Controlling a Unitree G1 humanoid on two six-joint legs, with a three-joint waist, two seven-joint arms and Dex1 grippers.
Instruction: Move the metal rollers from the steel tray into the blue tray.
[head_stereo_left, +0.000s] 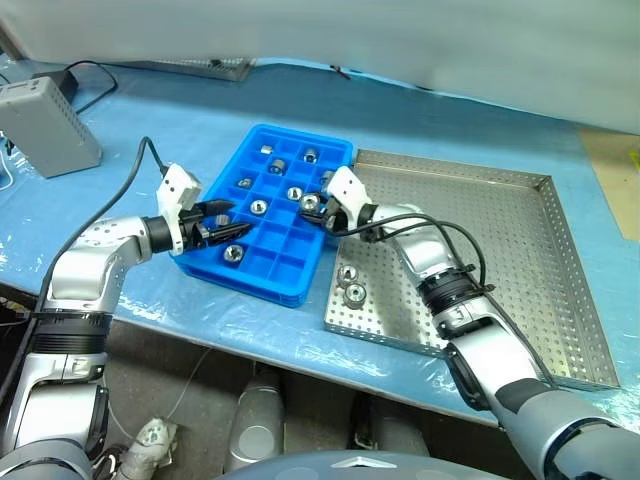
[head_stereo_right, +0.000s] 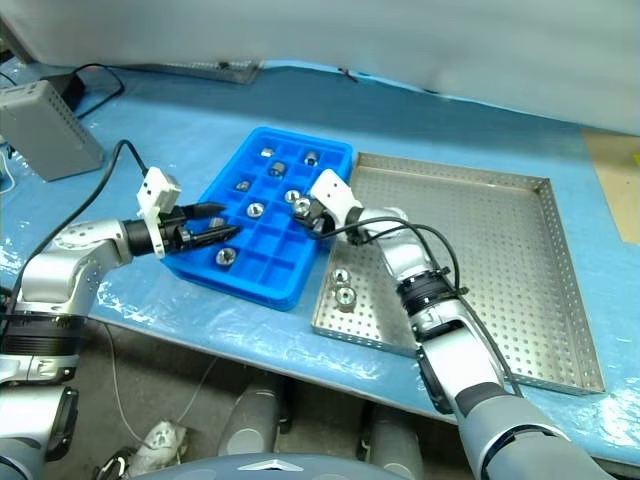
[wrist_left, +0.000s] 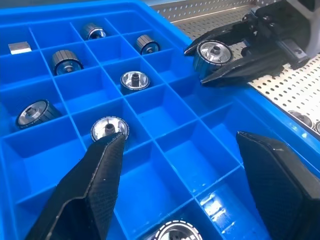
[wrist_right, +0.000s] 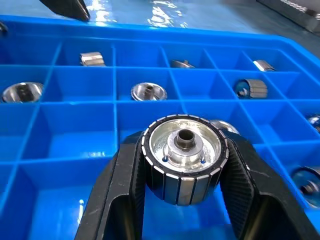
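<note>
- Right gripper is clamping one metal roller between its two black fingers, bore end facing the wrist camera, ribbed side wall against both pads.
- Held roller is hanging over the blue tray, above compartments near the tray's edge that faces the steel tray; it is not resting on the floor of any cell.
- Left gripper is hovering over the blue tray's near-left edge with fingers spread apart and nothing between them.
- In the left wrist view, a seated roller is lying just beyond the left fingertip; whether they are touching cannot be told.
- Several rollers are already sitting in the blue tray, one per compartment, some on end and some on their side, e.g. and.
- Two rollers are remaining on the steel tray's perforated floor, close together near the corner beside the blue tray.
- The two trays are lying side by side on a blue table cover; a grey box is sitting well apart at far left.
</note>
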